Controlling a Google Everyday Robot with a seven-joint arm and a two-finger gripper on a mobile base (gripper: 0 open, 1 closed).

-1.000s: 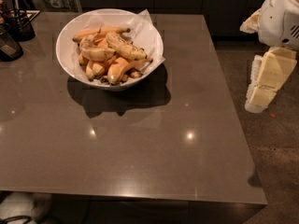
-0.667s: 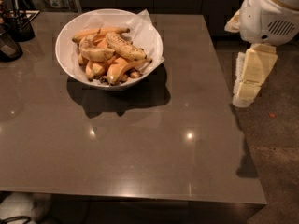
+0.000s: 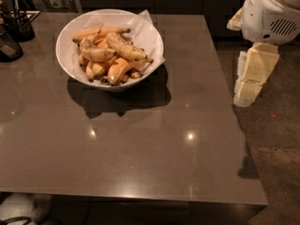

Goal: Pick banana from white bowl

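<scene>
Fruit at far left — cream-coloured blocky claw (image 3: 244, 95) off the right edge.
One wide, glossy white bowl (image 3: 65, 62) holds roughly eight bananas, the plump speckled pale-yellow banana (image 3: 123, 47) topmost. Open glossy brown surface (image 3: 140, 144) spans from bowl to near and right edges. Claw's grip: open, empty.

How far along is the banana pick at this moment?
Done: nothing yet; the banana lies atop the pile in the white bowl. In hand: the gripper hangs beyond the right edge of the table, well apart from the bowl. Left: reach over, grasp the banana and lift it out.
</scene>
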